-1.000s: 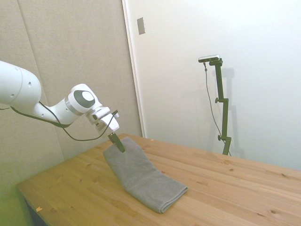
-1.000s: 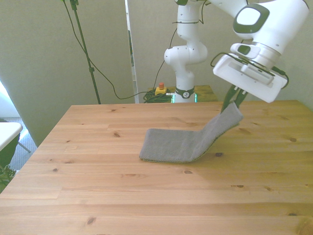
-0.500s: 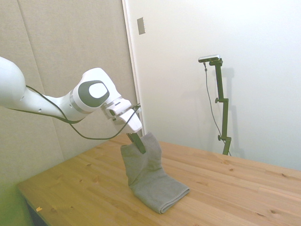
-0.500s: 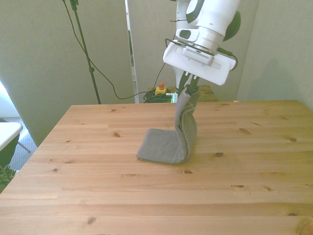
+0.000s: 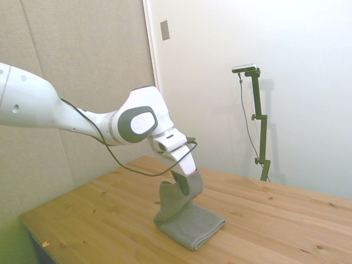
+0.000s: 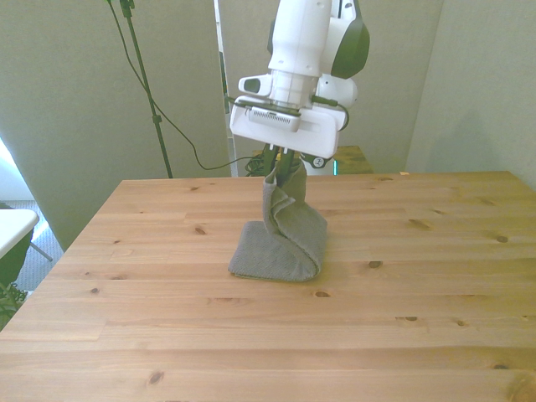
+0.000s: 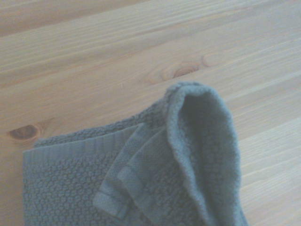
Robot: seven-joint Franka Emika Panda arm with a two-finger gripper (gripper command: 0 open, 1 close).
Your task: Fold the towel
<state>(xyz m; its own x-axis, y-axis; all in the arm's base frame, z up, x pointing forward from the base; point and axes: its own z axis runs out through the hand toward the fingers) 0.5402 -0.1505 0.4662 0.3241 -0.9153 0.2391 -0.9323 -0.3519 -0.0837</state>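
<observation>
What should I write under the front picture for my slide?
Robot gripper lifts one end of a grey towel over the rest, lying on the wooden table.

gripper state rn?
Gripper: shut on the towel, holding one end up off the table.

Grey towel (image 6: pixel 289 234), one end lifted upright
</observation>
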